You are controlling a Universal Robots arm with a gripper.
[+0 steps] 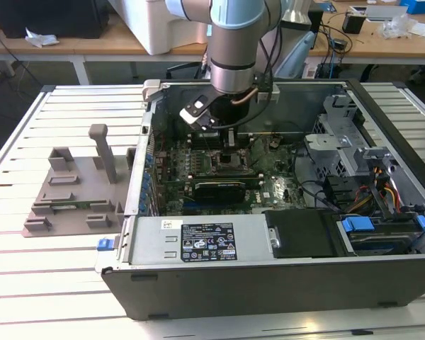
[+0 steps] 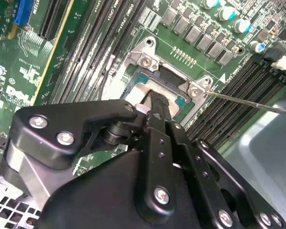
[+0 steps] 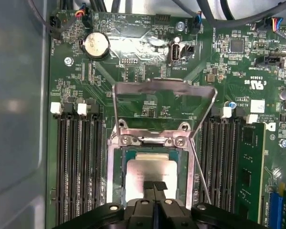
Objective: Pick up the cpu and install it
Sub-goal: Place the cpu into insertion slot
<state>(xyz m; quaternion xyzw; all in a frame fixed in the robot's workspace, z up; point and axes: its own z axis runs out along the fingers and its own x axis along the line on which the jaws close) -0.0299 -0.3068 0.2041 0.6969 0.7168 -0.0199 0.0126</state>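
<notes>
In the exterior view, the arm point(image 1: 234, 42) is reaching down into the open computer case point(image 1: 269, 283). The claw point(image 1: 230, 142) is hanging just over the green board point(image 1: 280, 190).

In the first wrist view, the cpu point(image 3: 152, 167) is lying flat in its socket point(image 3: 112, 181), under the lifted metal flap point(image 3: 164, 88). The claw point(image 3: 155, 187) is sitting right above the cpu with its two fingers pressed together, pinching nothing.

In the second wrist view, the claw point(image 2: 155, 98) is pointing down at the shiny cpu point(image 2: 136, 91).

One robot arm point(image 1: 234, 42). One open computer case point(image 1: 269, 287) on table point(image 1: 28, 283). One cpu point(image 3: 155, 167). One grey fixture block point(image 1: 67, 195). One coin battery point(image 3: 95, 46). Two screws point(image 3: 127, 140) on socket bracket. One load plate point(image 3: 164, 86). One power supply point(image 1: 156, 241).
</notes>
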